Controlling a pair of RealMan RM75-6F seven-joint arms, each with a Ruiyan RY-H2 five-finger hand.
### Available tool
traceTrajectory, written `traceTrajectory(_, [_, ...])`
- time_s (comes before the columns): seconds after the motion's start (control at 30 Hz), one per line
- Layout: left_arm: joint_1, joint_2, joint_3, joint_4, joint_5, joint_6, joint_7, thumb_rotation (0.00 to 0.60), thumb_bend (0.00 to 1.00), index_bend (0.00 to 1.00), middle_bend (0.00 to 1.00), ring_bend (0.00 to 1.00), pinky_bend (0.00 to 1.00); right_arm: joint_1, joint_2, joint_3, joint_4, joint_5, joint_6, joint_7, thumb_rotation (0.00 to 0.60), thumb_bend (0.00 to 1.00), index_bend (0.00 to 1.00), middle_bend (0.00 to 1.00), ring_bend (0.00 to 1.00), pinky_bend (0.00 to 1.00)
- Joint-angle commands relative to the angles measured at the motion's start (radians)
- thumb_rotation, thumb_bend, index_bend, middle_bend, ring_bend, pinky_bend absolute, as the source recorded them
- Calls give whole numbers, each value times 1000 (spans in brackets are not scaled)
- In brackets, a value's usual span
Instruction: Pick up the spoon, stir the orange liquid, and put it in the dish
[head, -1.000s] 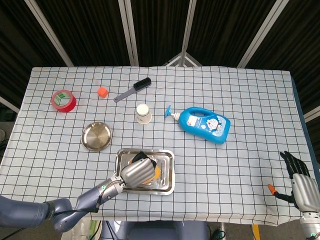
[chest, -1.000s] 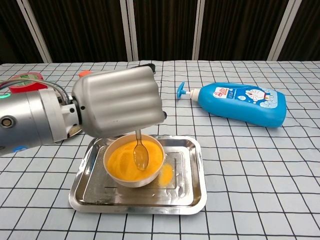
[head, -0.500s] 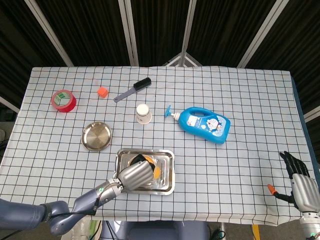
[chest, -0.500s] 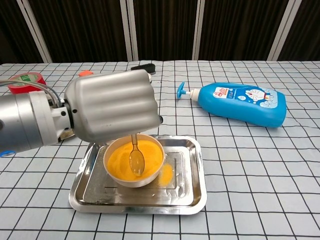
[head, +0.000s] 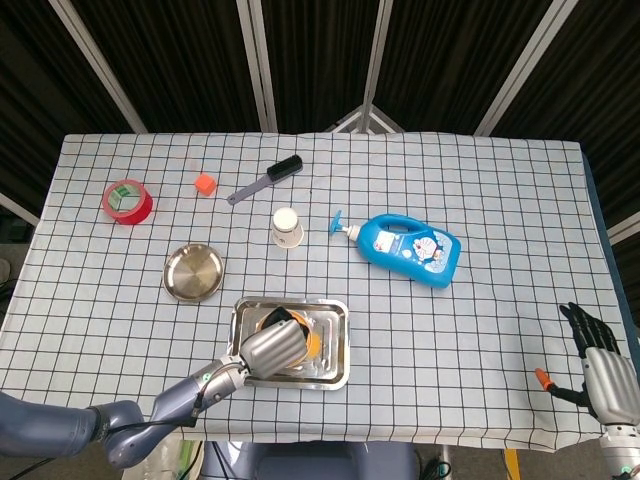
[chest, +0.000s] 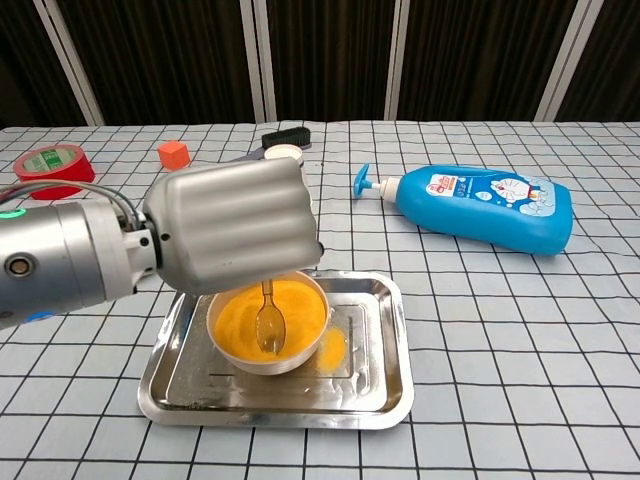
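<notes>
1. Since half a second ago, the left hand (chest: 232, 228) has come lower, and the spoon (chest: 268, 320) now sits deeper in the bowl (chest: 315, 340), with its tip down in the orange liquid (chest: 235, 320).
2. The left hand is closed around the spoon's handle; its fingers are curled together over it, and the handle comes out below the hand, pointing down.
3. The hand is above the bowl; whether it touches the rim cannot be told.
4. The bowl stands in the steel tray (chest: 390, 370), on the left part of it. A small orange puddle (chest: 332, 348) lies on the tray floor just beside the bowl.
5. The round metal dish (head: 193, 272) sits on the cloth beyond the tray and to its left, apart from it.
6. The right hand (head: 603, 365) is held above the near right edge of the table, well apart from the tray. It holds nothing, and its dark fingers are stretched out.
</notes>
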Motion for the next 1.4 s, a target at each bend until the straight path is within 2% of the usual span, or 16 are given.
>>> traceTrajectory(0.03, [1,-10,3,13,-5,1,4,600,718,832,1000,1000,1000,0,0,0,0,0,-1,1,600,312,0,0,0,0])
traceTrajectory(0.37, [-2,-14,-8,57,-27,12,12,600,718,834,1000,1000,1000,0,1,-1,-2,-1,0,1,600,311,0,0,0,0])
traceTrajectory(0.63, [3,-52,-18,112,-41,38,2,600,718,835,1000,1000,1000,-1,2,-3,-3,-5,1,2,600,311,0,0,0,0])
traceTrajectory(1.1, [10,-9,-22,86,-18,76,-34,600,717,835,1000,1000,1000,-2,2,-3,-5,-4,1,3,600,312,0,0,0,0])
traceTrajectory(1.4, [-4,-9,-11,102,11,60,11,600,718,835,1000,1000,1000,-1,3,-3,-5,-3,-1,3,600,311,0,0,0,0])
